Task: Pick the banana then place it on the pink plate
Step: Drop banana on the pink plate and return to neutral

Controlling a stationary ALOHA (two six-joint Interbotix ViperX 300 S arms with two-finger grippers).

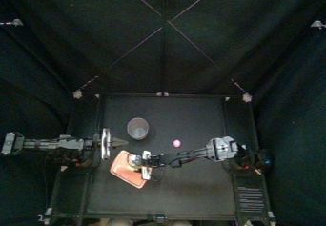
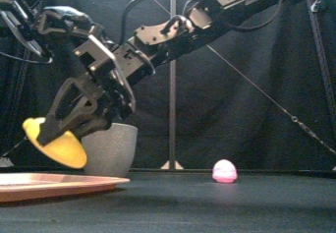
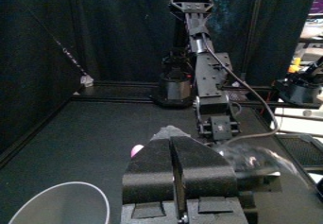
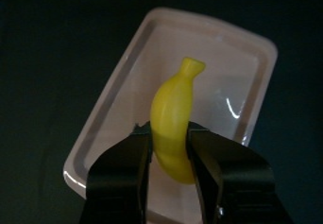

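My right gripper [image 4: 173,141] is shut on the yellow banana [image 4: 177,122], gripping it around its middle. The banana [image 2: 54,145] hangs a little above the flat pink plate [image 2: 59,183], apart from it. Seen from above, the right arm reaches past the middle, so its gripper [image 1: 145,159] sits over the plate [image 1: 124,172] at the front left. In the right wrist view the plate [image 4: 240,67] lies directly under the fruit. My left gripper [image 3: 177,157] rests shut and empty at the left [image 1: 102,146].
A tall grey speckled cup [image 1: 137,127] stands behind the plate, close to the banana in the front view [image 2: 121,150]. A small pink egg-shaped toy [image 2: 226,171] sits near the table's middle [image 1: 177,143].
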